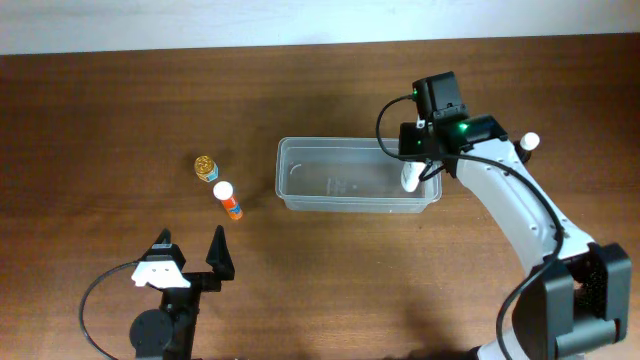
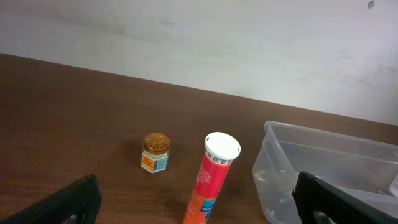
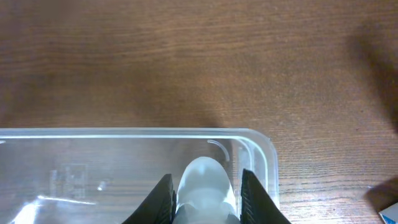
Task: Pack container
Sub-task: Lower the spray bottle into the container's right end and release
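Note:
The clear plastic container (image 1: 300, 146) lies at the table's middle; it also shows in the left wrist view (image 2: 323, 134) and the right wrist view (image 3: 124, 132). My right gripper (image 1: 414, 168) reaches into its right end, shut on a white bottle (image 3: 205, 183) that points down inside the tub. An orange tube with a white cap (image 1: 228, 200) (image 2: 214, 168) and a small gold-lidded jar (image 1: 206, 167) (image 2: 155, 152) lie on the table to the container's left. My left gripper (image 1: 190, 255) (image 2: 199, 199) is open and empty, just short of the orange tube.
Another white-capped item (image 1: 530, 141) lies on the table to the right of the container, beside the right arm. A pale wall (image 2: 199, 37) stands behind the table's far edge.

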